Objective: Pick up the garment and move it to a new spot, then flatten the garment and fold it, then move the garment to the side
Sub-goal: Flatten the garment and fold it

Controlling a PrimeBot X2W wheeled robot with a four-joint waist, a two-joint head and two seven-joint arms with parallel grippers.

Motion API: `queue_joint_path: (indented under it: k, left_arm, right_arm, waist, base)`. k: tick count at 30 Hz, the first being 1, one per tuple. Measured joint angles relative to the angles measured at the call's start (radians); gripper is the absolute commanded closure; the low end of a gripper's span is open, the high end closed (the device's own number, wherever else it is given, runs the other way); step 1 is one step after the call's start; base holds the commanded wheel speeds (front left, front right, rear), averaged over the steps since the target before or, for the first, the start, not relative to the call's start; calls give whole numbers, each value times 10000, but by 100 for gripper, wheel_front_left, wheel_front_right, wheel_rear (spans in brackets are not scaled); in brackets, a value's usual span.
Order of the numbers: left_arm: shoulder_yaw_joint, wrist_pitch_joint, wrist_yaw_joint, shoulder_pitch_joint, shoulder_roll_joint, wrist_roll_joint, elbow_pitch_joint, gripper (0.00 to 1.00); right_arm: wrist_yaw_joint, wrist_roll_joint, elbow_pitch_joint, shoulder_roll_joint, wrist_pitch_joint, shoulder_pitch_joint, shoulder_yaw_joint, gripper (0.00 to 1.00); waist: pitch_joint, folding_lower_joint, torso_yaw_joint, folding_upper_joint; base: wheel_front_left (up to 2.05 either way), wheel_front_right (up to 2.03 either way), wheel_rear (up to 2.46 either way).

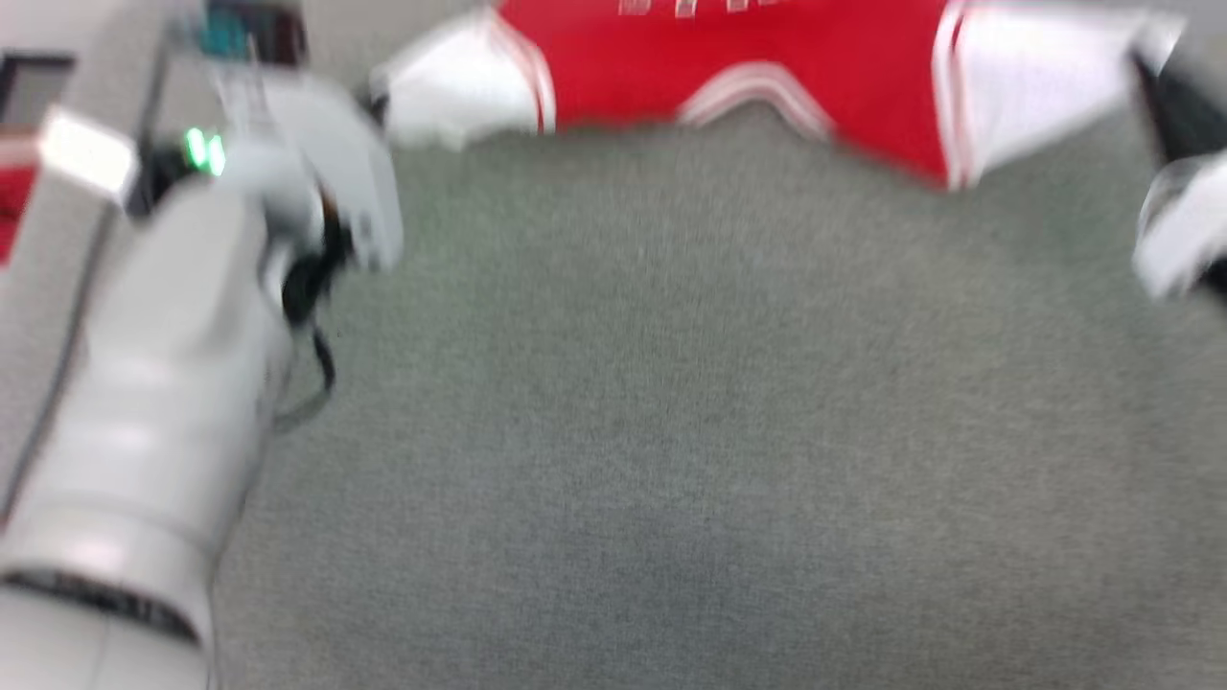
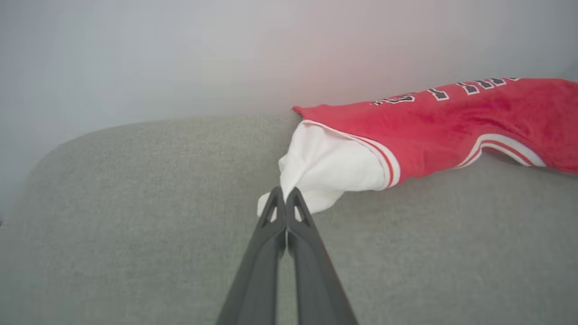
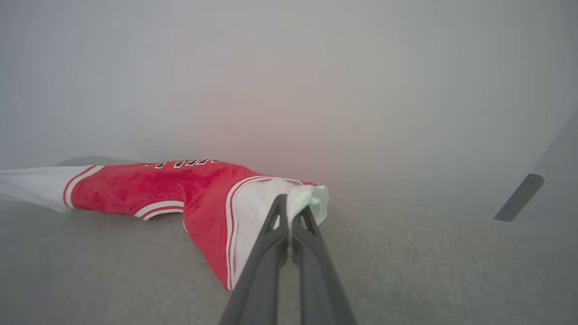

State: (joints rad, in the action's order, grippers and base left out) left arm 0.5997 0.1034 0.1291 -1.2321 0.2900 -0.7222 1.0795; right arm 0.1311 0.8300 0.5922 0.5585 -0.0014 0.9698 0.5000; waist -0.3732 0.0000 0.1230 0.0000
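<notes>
**Position.** The garment is held up at 12 o'clock above the grey surface. It spans 11 to 1 o'clock, with its neckline turned toward 6 o'clock. The head view is blurred, so I read the finer detail from the wrist views.

**Jaws.** My left jaws are clenched on the tip of the left sleeve. My right jaws are clenched on the end of the right sleeve, and a fold of white cloth bulges out above the tips.

**Handling.** I judge the garment light, soft and fully limp. It has no stiffness of its own, so it takes whatever shape my two holds give it, and the red body sags between them. It is not fragile. The smooth jersey knit can creep out of a shallow pinch.

**Where to hold.** The sleeve ends serve for spreading. The striped trim at the shoulder seam is probably thicker and should give a firmer bite. Matched holds at both sides keep the cloth flat.
</notes>
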Motion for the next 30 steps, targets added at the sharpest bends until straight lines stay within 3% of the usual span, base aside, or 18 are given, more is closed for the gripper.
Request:
queue_joint_path:
  k: [8, 14, 18, 25, 30]
  left_arm:
    - [433, -153, 13, 3796, 1154, -585, -2021, 100]
    - [240, 374, -711, 6334, 2251, -1129, -4412, 100]
    - [88, 1124, -1707, 8181, 3187, -1553, -6767, 100]
    - [-788, 1956, -4334, 11627, 4782, -2556, -11020, 100]
    - [-1482, 1837, -5691, 13668, 5423, -3147, -13064, 100]
  right_arm:
    - [0, 692, -1969, 742, 571, -4189, -84, 100]
    - [2, 679, -3657, 1444, 1639, -6803, -598, 100]
    - [2, 669, -4740, 1680, 2474, -8293, -1264, 100]
    - [2, 872, -6548, 1824, 4437, -11037, -2464, 100]
    - [0, 940, -7597, 1549, 5791, -12673, -3693, 100]
  waist:
    - [1885, 0, -114, 0]
    - [2984, 0, -147, 0]
    - [3427, 0, -170, 0]
    - [3355, 0, -214, 0]
    - [3062, 0, -211, 0]
  base:
    - [0, 0, 0]
    - [0, 0, 0]
    - [0, 0, 0]
    - [0, 0, 0]
    - [0, 0, 0]
